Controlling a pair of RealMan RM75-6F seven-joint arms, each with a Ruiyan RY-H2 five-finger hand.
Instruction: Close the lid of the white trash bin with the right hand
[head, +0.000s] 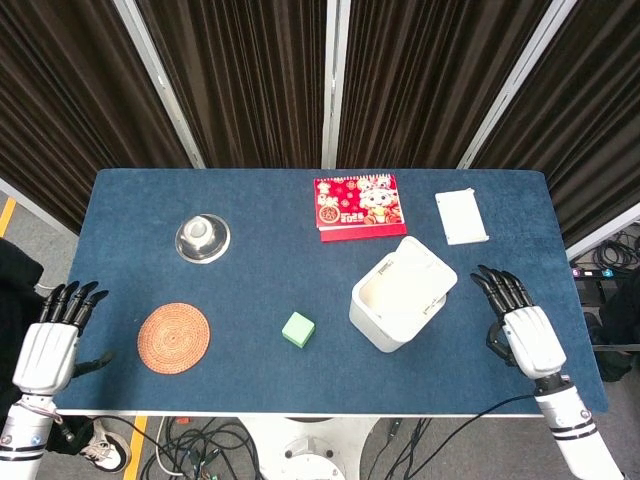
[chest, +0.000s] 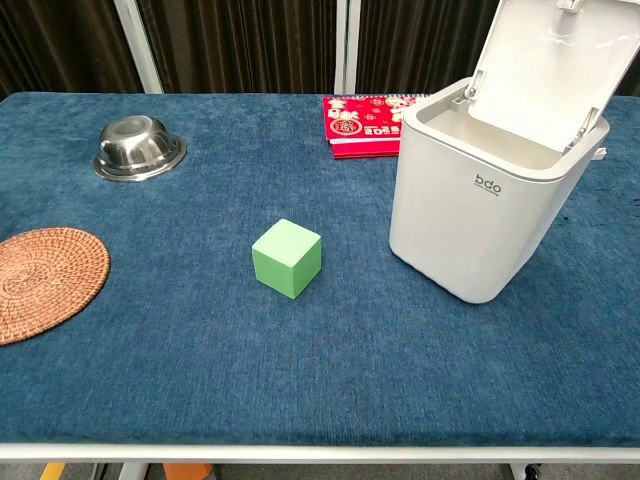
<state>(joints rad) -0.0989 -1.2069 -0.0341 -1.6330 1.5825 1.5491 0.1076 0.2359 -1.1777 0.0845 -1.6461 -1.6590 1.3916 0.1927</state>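
The white trash bin (head: 392, 308) (chest: 478, 214) stands on the blue table right of centre. Its lid (head: 425, 272) (chest: 560, 62) is swung up and back, leaving the inside bare. My right hand (head: 522, 331) hovers over the table's right part, a short way right of the bin, fingers spread and holding nothing. My left hand (head: 55, 341) hangs off the table's left edge, fingers apart and empty. Neither hand shows in the chest view.
A green cube (head: 298, 329) (chest: 287, 258) lies left of the bin. A woven coaster (head: 174, 338) and a steel bowl (head: 203, 237) sit on the left side. A red booklet (head: 360, 206) and a white card (head: 461, 216) lie behind the bin.
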